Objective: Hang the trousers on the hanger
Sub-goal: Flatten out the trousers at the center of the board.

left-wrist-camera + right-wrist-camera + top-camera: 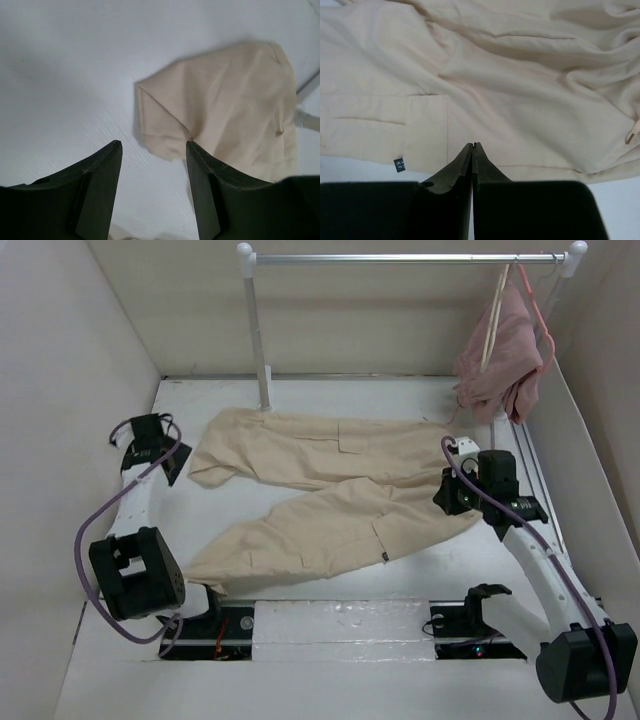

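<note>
The beige trousers (340, 490) lie flat on the white table, legs pointing left, waistband at the right. My left gripper (172, 462) is open and empty just left of the upper leg's cuff; in the left wrist view the cuff (220, 105) lies ahead of the gripper (154, 145), with bare table between the fingers. My right gripper (452, 490) hovers over the waist end; in the right wrist view it (473, 145) is shut with nothing between the fingers, above the trousers (510, 85). The cream hanger (491, 325) hangs from the rail at the back right.
A metal clothes rail (400, 258) on a white post (258, 340) spans the back. A dusty-pink garment (505, 365) on a thin pink hanger (535, 300) hangs beside the cream hanger. White walls enclose the table on the left, right and back.
</note>
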Robot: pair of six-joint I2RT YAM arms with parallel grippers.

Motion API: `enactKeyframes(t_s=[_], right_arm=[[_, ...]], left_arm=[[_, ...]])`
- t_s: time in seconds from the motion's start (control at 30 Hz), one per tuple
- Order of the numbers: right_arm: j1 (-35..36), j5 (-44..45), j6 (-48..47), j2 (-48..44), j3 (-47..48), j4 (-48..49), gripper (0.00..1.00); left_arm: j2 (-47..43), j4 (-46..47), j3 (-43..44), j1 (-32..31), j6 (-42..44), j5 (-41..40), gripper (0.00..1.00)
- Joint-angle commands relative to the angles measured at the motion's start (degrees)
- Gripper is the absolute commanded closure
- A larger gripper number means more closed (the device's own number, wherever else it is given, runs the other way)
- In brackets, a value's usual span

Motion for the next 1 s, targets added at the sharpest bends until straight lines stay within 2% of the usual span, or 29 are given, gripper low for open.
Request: enactKeyframes(t_s=[0.0,0.17,0.4,0.7,0.97], right_arm=[[2.6,-1.6,-0.7,-2.2,-1.1,3.6,0.94],[5.0,-0.9,-0.6,-2.4,-2.0,3.1,0.91],[7.5,0.2,0.3,-2.8,-2.8,2.9,0.9],[11.4,1.4,3.0,-2.8,-4.7,4.2,0.9],[11.9,2.7,3.6,-2.3,-3.9,4.2,0.9]], left_arm=[[-3.5,12.2,-4.4,5.9,-6.2,11.8,0.5],[2.8,13.9,-5.3,10.6,-7.1,16.0,0.5],[11.8,19.1,-5.3,11.2,-8.7,24.1,0.51],[17.8,18.4,-0.7,10.7,-8.0,21.2,0.57],[22.0,17.2,1.1,9.5,-8.1,19.1,0.65]])
